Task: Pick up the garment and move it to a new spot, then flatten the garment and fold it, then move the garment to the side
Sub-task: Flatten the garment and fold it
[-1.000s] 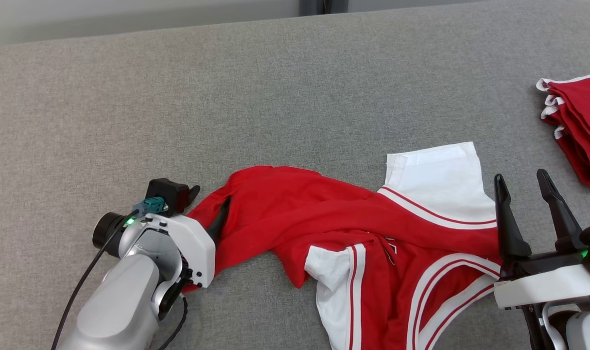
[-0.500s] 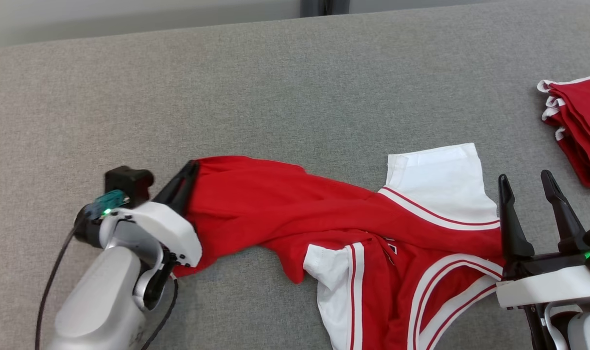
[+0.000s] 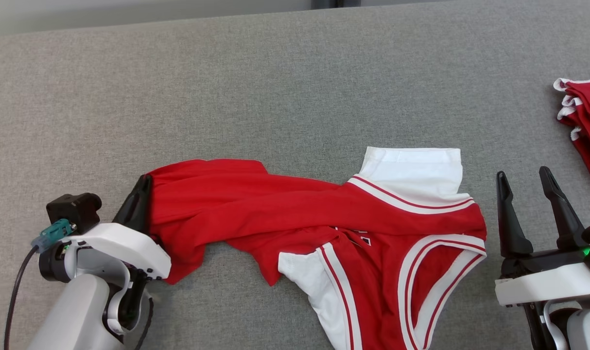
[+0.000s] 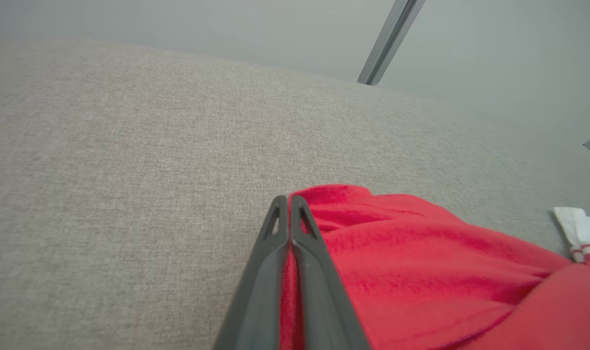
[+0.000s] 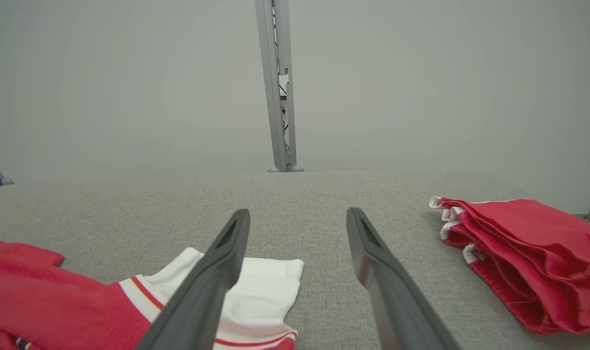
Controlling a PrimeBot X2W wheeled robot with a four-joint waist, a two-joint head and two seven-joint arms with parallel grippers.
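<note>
Currently, the red-and-white jersey (image 3: 275, 209) lies crumpled on the grey fabric surface (image 3: 275, 73), stretched from left to right across the near half; its body is bunched into long folds; one white sleeve (image 3: 411, 170) lies flat at the far right end of the jersey, and the striped trim curves toward the near edge.

The left gripper (image 3: 143, 184) is at the left end of the jersey; its jaws are closed together, pinching the red cloth at that edge; in the left wrist view the two dark fingers (image 4: 300, 272) meet at the tips, with a strip of red fabric (image 4: 421, 262) clamped between them lower down.

The right gripper (image 3: 522, 176) stands near the right end of the jersey, apart from it; its jaws are spread wide and hold nothing; in the right wrist view the right gripper (image 5: 297, 214) points away over the surface, with the white sleeve (image 5: 261, 282) beneath the left finger.

A stack of folded red garments (image 3: 586, 121) rests at the far right of the surface, well apart from the jersey; a metal post (image 5: 279, 87) rises beyond the far edge.
</note>
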